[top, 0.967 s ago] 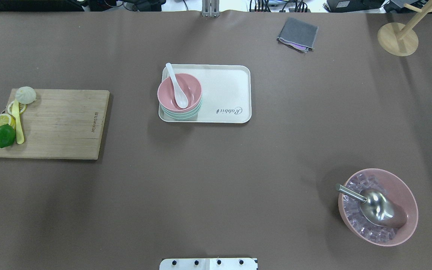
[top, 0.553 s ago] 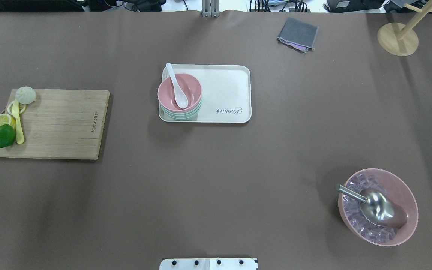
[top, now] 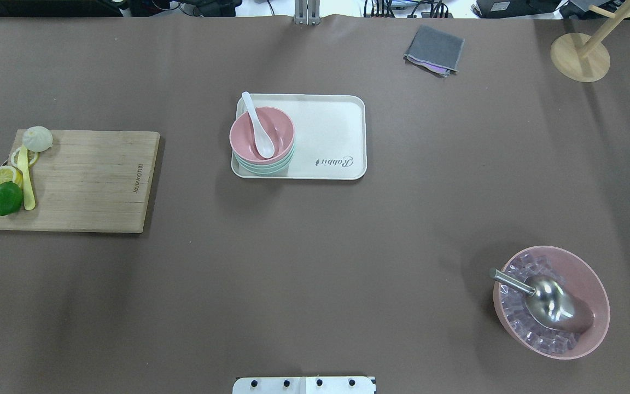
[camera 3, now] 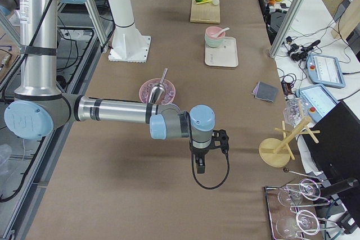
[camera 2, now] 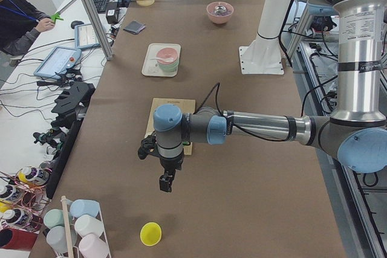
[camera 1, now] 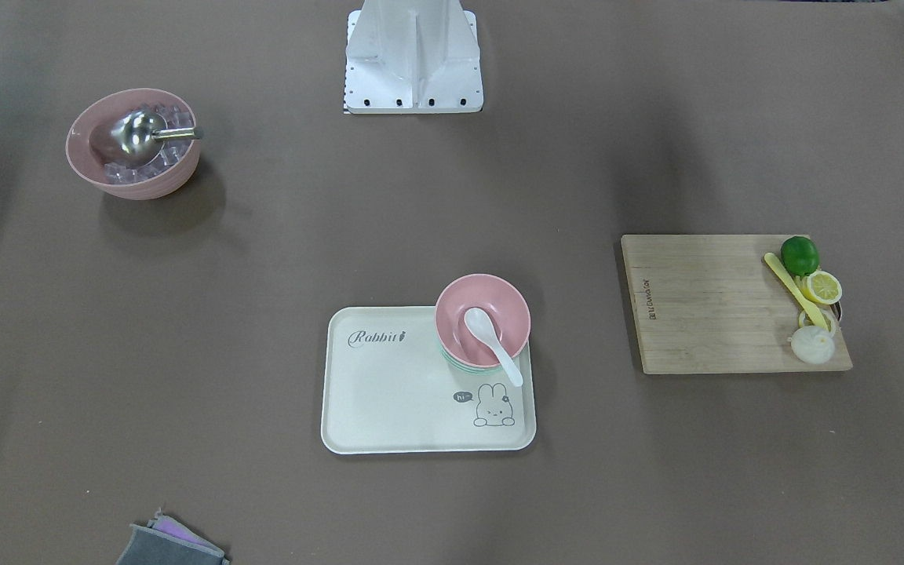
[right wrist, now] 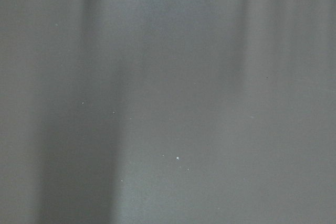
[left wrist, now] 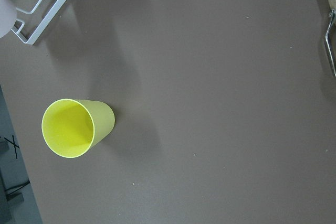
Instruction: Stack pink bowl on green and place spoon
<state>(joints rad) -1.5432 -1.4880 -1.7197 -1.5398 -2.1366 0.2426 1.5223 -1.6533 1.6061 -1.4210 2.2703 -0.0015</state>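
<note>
The pink bowl sits stacked on the green bowl at the left end of the cream tray. The white spoon lies in the pink bowl, its handle over the far rim. The stack also shows in the front view with the spoon. My left gripper hangs over bare table far from the tray, seen only in the left side view. My right gripper shows only in the right side view. I cannot tell whether either is open or shut.
A wooden cutting board with a lime, lemon slices and an onion lies at the left. A large pink bowl of ice with a metal scoop stands front right. A grey cloth and wooden stand are at the back. A yellow cup stands below the left wrist.
</note>
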